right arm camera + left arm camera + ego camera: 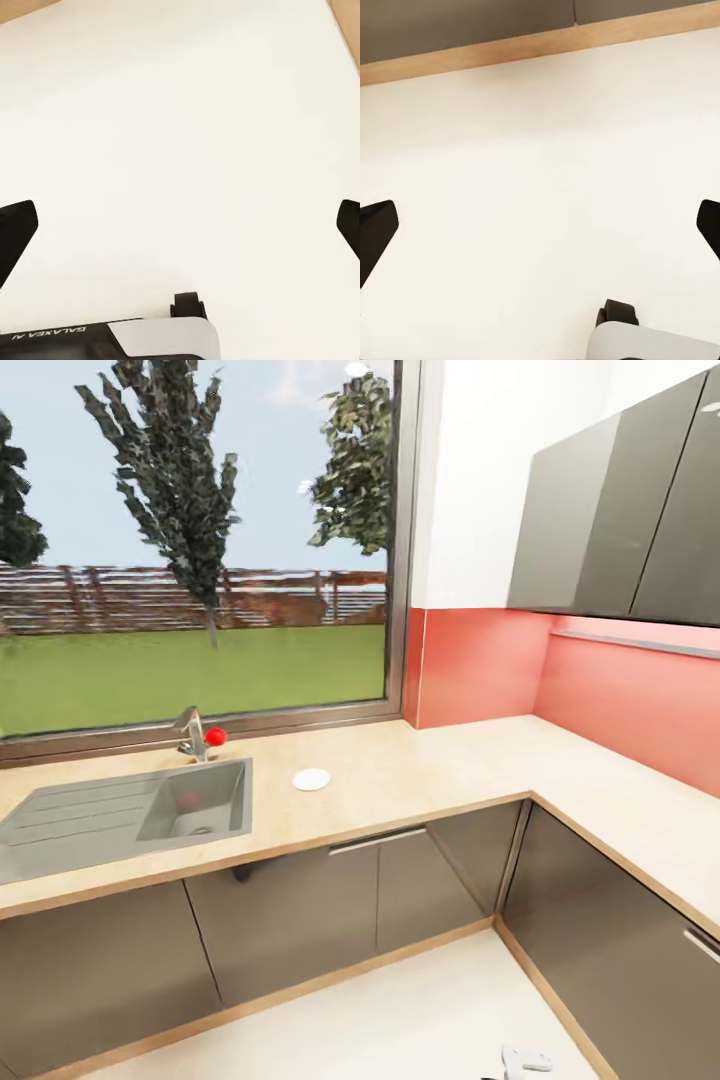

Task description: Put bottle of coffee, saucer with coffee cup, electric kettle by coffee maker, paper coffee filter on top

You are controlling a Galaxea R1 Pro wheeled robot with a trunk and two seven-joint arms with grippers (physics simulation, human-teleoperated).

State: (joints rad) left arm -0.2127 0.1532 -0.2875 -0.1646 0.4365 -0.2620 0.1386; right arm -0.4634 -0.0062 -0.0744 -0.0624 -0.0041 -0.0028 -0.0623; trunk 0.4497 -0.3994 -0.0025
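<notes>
one saucer (311,779), one sink (120,812), one faucet (194,732)

I stand in a home kitchen. An L-shaped wooden countertop (420,770) carries a steel sink (130,812) with a tap (193,732) under a wide window (195,540) onto a lawn. Grey cabinets (300,920) sit below the countertop, more cupboards (620,510) hang above it, over a red backsplash (500,665).

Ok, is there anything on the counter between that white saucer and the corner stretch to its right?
Nothing visible: the saucer lies flat on the countertop, right of the sink, and the wood surface runs bare from it to the corner. Both grippers, left and right, hang open over the floor.
</notes>
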